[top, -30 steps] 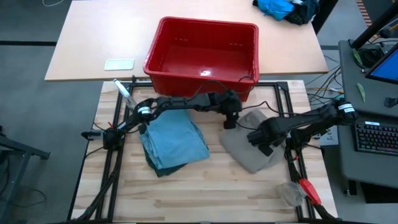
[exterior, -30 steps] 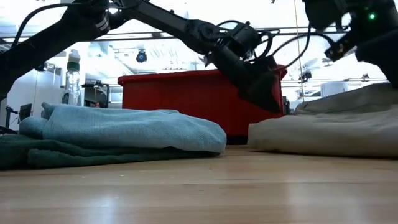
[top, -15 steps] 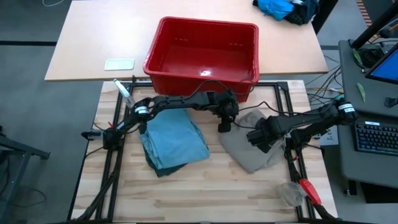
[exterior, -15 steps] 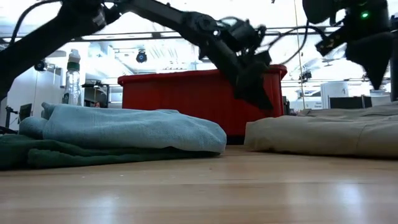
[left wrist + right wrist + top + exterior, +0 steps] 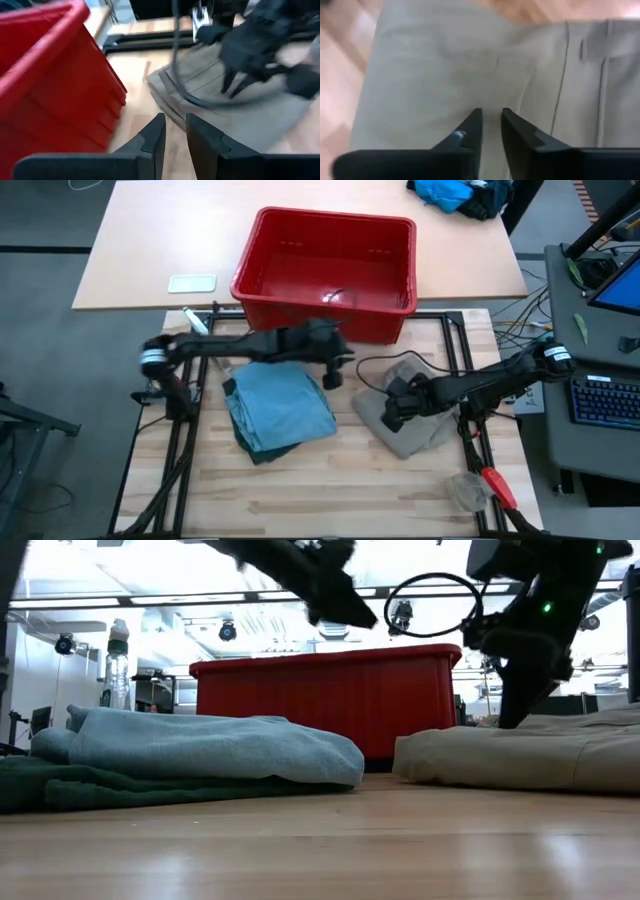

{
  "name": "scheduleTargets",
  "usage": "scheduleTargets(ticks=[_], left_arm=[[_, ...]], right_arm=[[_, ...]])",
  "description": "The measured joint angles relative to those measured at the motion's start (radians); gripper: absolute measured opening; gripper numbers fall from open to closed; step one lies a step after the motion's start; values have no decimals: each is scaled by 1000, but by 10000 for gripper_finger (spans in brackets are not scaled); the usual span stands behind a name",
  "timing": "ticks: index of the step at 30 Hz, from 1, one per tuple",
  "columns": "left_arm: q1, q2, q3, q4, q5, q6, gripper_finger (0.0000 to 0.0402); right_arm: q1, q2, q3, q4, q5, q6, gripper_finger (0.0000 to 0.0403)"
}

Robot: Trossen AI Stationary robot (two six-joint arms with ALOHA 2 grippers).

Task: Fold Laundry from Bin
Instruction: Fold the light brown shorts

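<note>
The red bin point(image 5: 262, 275) stands on the far tan table with no laundry showing inside it. A folded light blue garment point(image 5: 285, 405) lies on a dark green one point(image 5: 252, 445) at the wooden table's middle left. The folded khaki piece point(image 5: 420, 435) lies flat to their right. My left gripper point(image 5: 175, 132) hangs high between the bin and the khaki piece, with a narrow empty gap between its fingers. My right gripper point(image 5: 491, 117) points steeply down at the khaki piece's left part, its fingers also a narrow gap apart. My right gripper comes at the khaki piece's top layer point(image 5: 485, 95) from above, slanting down. In the low view its fingertips point(image 5: 507, 722) reach the cloth's upper surface. Whether any cloth sits between the fingers, I cannot tell. The piece lies flat on the table.
A clear bottle point(image 5: 118, 660) stands at the wooden table's far left corner. A red-handled tool point(image 5: 497, 485) and a clear lump point(image 5: 465, 490) lie near the front right. A bright blue cloth heap point(image 5: 445, 192) sits on the far table.
My left gripper has left the khaki piece's edge, risen, and drawn back toward the table's left. My right gripper has moved left across the khaki piece, sunk and tipped steeply down. The khaki piece's raised right part has dropped flat.
</note>
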Motion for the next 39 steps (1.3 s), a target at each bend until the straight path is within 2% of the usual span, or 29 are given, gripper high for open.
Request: scheduleTargets(ticks=[4,10,14,18,22,26,29,32,39], left_arm=[[-52,-167,-196,117,-89,-66,59],[-139,-308,-369,211,-198,-136,59],[-193,-355,-423,221,-305,-169,59],[-233,-368,-459,220,-397,-194,59],[-248,-355,-468,220,-414,-260,59],[-248,-337,-468,213,-431,-342,59],[-265,-308,-469,216,-429,-341,59],[-282,-257,-469,235,-383,-318,59],[-281,-97,-453,422,-300,-257,59]], right_arm=[[-3,0,-57,143,77,-37,17],[-42,14,-107,353,81,-108,12],[-60,86,-112,460,80,-141,12],[-63,203,-72,586,73,-244,12],[-62,318,9,690,-32,-418,12],[-31,389,91,663,-167,-585,12],[21,394,132,559,-228,-685,12],[63,363,154,446,-214,-681,12],[93,199,168,245,-210,-579,12]])
